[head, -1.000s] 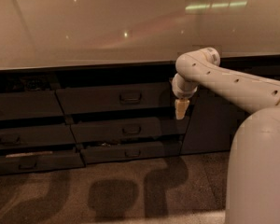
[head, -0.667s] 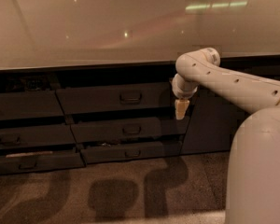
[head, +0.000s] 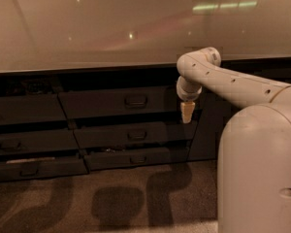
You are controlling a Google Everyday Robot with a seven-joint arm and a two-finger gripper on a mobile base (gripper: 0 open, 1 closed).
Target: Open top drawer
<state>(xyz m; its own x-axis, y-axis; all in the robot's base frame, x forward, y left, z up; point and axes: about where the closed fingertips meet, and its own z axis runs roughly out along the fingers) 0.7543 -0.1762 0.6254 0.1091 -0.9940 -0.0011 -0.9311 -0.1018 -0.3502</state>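
- arm (head: 233,84) is reaching in from the right, elbow bent just under the counter (head: 111,28) edge, w/ the tool (head: 186,112) pointing down at a slight tilt
- tool is hanging at the right end of the top drawer (head: 97,103), about level w/ the bottom edge of its front
- can't tell if the tool is open or closed from this angle, the cream tip is reading as one tapered piece. nothing is showing in it afaict
- tool is sitting well right of the drawer's handle (head: 136,101), not touching it
- top drawer is sitting in the middle column right under the counter, dark front, small loop handle dead centre. can't really tell if it's pulled out at all
- 2 shallower drawers (head: 136,135) are sitting below it, the lowest one looking like it's sticking out a bit
- another drawer stack (head: 24,109) is running along the left; a dark door (head: 206,135) is showing behind the tool on the right
- robot's big pale base (head: 259,169) is filling the bottom right corner
- arm is throwing chunky shadows (head: 116,203) across the floor (head: 48,212)
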